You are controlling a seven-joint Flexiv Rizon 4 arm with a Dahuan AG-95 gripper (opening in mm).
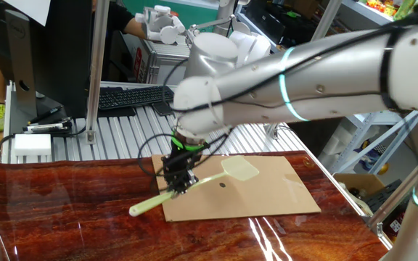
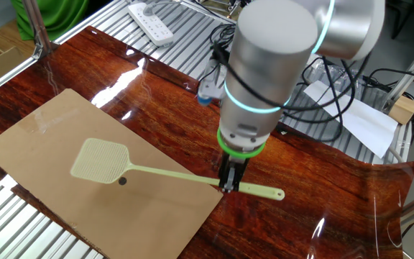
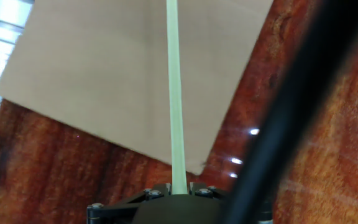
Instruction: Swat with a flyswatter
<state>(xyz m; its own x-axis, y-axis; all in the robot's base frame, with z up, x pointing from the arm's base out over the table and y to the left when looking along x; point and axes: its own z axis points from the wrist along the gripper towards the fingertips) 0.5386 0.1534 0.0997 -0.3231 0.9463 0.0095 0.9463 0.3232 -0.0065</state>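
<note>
**Desk editor:** Flyswatter first. What have we got?

**Photographer:** A pale yellow-green plastic flyswatter (image 2: 165,173) with a long thin handle and a small squarish mesh head, held in the air over a flat brown cardboard sheet (image 2: 49,133) on the glossy red-brown wooden desk (image 2: 157,79). The silver robot arm's black two-finger hand (image 2: 228,184) points straight down, its fingers closed narrowly on the handle near the butt end, which sticks out past the sheet's edge.

**Desk editor:** Head up or down?

**Photographer:** Slightly raised, I'd judge. A small dark spot (image 2: 122,180) marks the cardboard just beside the head.

**Desk editor:** The hand view?

**Photographer:** The handle runs straight up the frame from between the fingers, over the cardboard; the head is out of frame.

**Desk editor:** So what makes a clean swat from here?

**Photographer:** By my reading, keep the grip firm so the thin handle doesn't twist, hold the head flat, and bring it down squarely on the sheet.
</note>
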